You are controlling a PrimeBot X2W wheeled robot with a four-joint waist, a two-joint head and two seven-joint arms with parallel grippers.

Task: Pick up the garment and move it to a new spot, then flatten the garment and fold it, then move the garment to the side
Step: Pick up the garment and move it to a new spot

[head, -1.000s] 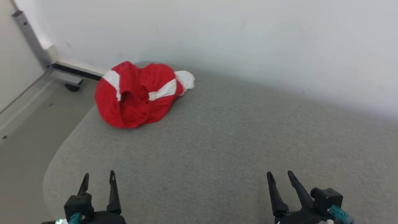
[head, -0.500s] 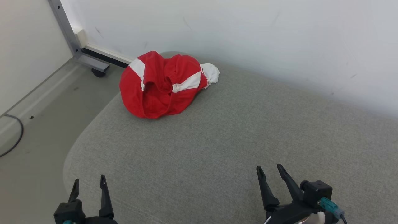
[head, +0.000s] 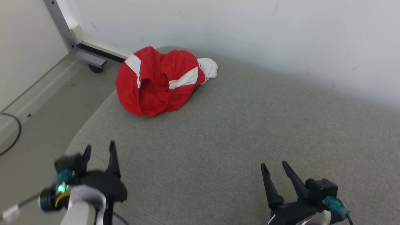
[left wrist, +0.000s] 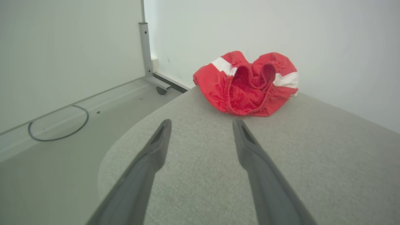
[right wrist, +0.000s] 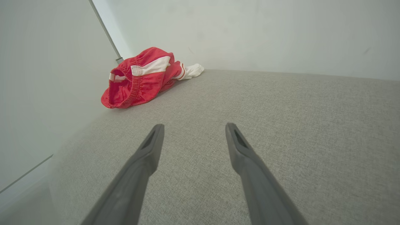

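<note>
In the head view a crumpled red garment (head: 156, 84) with white stripes lies at the far left corner of a grey cloth-covered counter (head: 218, 140), close to the pale wall (head: 250, 31). A white bit of cloth pokes out on its right side, and it may be part of the garment or a separate piece. The left pincer (head: 99, 145) hangs over the near left edge of the counter, somewhat blurred, its two dark fingers spread and nothing between them. The right pincer (head: 274, 164) sits at the lower right over the counter, also spread wide and empty. Both are well apart from the garment. Beyond the counter's rounded corner is the floor (head: 47, 118), with a grey metal post (head: 59, 22) standing on a dark wheel (head: 95, 68) and a black cable (head: 12, 137) at the left edge. In the left wrist view the two fingers (left wrist: 156, 147) stand apart above the grey cloth and point towards the garment, which lies ahead with its gathered elastic waistband (left wrist: 247, 90) open towards the camera. The cable loops on the floor to the left. In the right wrist view the fingers (right wrist: 240, 150) are parted over bare grey cloth, and the garment lies far off at the upper left, by the wall, its white end pointing right.
</note>
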